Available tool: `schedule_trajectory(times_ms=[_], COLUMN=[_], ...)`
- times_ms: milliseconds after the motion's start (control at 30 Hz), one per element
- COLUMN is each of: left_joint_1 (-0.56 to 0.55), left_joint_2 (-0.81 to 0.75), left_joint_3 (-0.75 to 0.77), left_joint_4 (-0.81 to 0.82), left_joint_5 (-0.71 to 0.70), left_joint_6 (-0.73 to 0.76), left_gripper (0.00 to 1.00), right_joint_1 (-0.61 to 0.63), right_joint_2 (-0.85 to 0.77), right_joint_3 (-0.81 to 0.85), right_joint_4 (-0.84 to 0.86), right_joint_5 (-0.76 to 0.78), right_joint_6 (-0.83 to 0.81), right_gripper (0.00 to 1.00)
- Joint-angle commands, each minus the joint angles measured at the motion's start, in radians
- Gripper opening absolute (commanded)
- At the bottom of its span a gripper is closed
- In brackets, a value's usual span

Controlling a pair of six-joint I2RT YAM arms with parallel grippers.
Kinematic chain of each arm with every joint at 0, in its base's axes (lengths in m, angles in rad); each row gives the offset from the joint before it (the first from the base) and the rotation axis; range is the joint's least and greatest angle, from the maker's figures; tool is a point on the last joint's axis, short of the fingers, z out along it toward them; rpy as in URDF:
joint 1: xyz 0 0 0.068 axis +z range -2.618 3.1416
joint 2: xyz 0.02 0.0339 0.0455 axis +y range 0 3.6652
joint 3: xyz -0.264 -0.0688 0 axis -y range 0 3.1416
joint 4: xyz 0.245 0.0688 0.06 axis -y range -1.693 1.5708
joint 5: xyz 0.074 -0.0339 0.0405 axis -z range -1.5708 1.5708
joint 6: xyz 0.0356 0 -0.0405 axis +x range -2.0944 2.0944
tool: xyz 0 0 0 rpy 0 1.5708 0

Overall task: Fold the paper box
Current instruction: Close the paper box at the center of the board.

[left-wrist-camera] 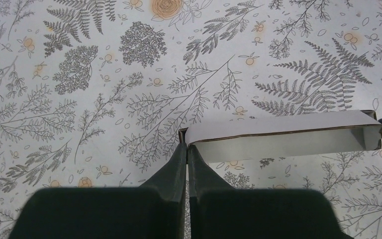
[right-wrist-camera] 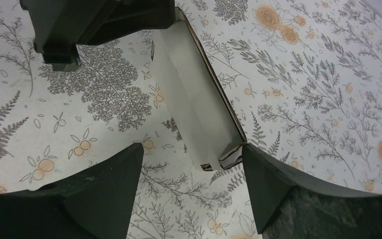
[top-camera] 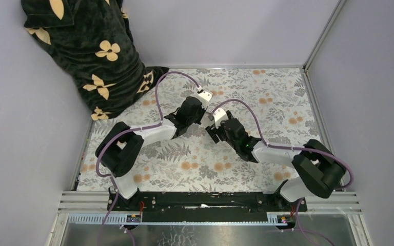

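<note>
The paper box [left-wrist-camera: 283,137] is a long, narrow piece of folded white cardboard held just above the floral tablecloth. My left gripper [left-wrist-camera: 187,149] is shut on the box's left corner, pinching its thin edge. In the right wrist view the paper box [right-wrist-camera: 194,99] runs from the left gripper [right-wrist-camera: 94,25] at the top down toward me. My right gripper [right-wrist-camera: 191,149] is open around the box's crumpled near end, which touches the right finger [right-wrist-camera: 258,174]. The left finger [right-wrist-camera: 114,184] stands well apart from it. In the top view both grippers [top-camera: 201,119] [top-camera: 211,132] meet mid-table and hide the box.
A dark cloth with cream flower shapes [top-camera: 92,51] is heaped at the back left corner. Grey walls close the left, back and right sides. The floral tablecloth [top-camera: 267,92] covers the table, and a metal rail [top-camera: 210,202] runs along the near edge.
</note>
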Motion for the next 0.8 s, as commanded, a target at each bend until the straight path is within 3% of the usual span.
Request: schedule_trajectory(times_ms=[0,367,767], left_joint_1=[0.015,0.043,0.069], left_joint_2=[0.045,0.068,0.073], left_joint_3=[0.017,0.027,0.054], left_joint_4=[-0.058,-0.03,-0.043], left_joint_5=[0.102,0.194,0.272], left_joint_6=[0.034,0.042,0.084], left_gripper=[0.04,0.04,0.04], right_joint_1=[-0.001,0.0,-0.001], right_joint_2=[0.06,0.129,-0.071], right_joint_3=[0.076,0.118,0.039], right_joint_4=[-0.018,-0.039,0.01], right_joint_5=[-0.016,0.077,0.033], right_joint_6=[-0.07,-0.161,-0.222], right_gripper=[0.79,0.79,0.88])
